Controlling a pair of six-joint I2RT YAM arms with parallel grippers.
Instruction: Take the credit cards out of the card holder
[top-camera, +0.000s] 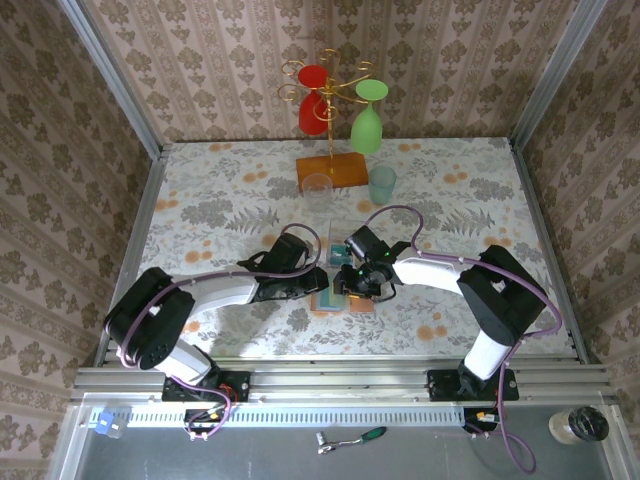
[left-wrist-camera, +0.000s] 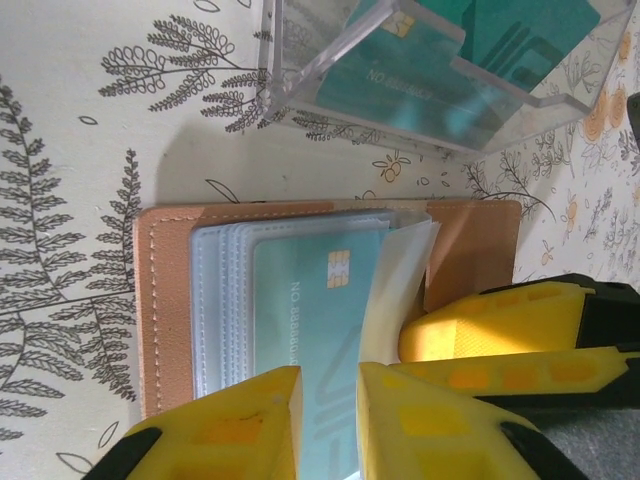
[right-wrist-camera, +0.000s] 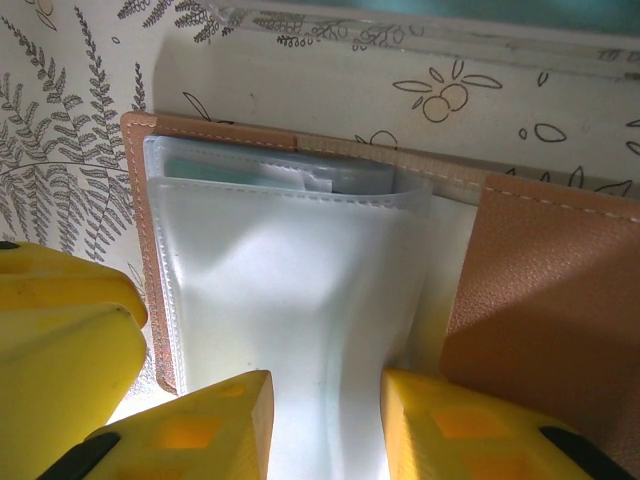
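The salmon-brown card holder (left-wrist-camera: 165, 300) (right-wrist-camera: 540, 300) (top-camera: 346, 300) lies open on the table between both arms. A teal credit card (left-wrist-camera: 310, 300) with a gold chip sits in its clear pockets. My left gripper (left-wrist-camera: 330, 420) (top-camera: 320, 284) hangs over this card's lower end, jaws a narrow gap apart, and the card shows through the gap. My right gripper (right-wrist-camera: 325, 430) (top-camera: 354, 282) straddles a translucent white sleeve (right-wrist-camera: 290, 270) (left-wrist-camera: 400, 270) of the holder, which bows and lifts. Under that sleeve a teal card edge (right-wrist-camera: 250, 172) peeks out. Two teal cards (left-wrist-camera: 430, 85) lie in a clear plastic box (left-wrist-camera: 300, 70).
The clear box (top-camera: 345, 222) stands just beyond the holder. Farther back are a clear cup (top-camera: 318, 188), a teal cup (top-camera: 382, 183) and an orange wooden rack base (top-camera: 330, 168) with a red and a green glass hanging. The right gripper's yellow fingers (left-wrist-camera: 500, 330) crowd the left one.
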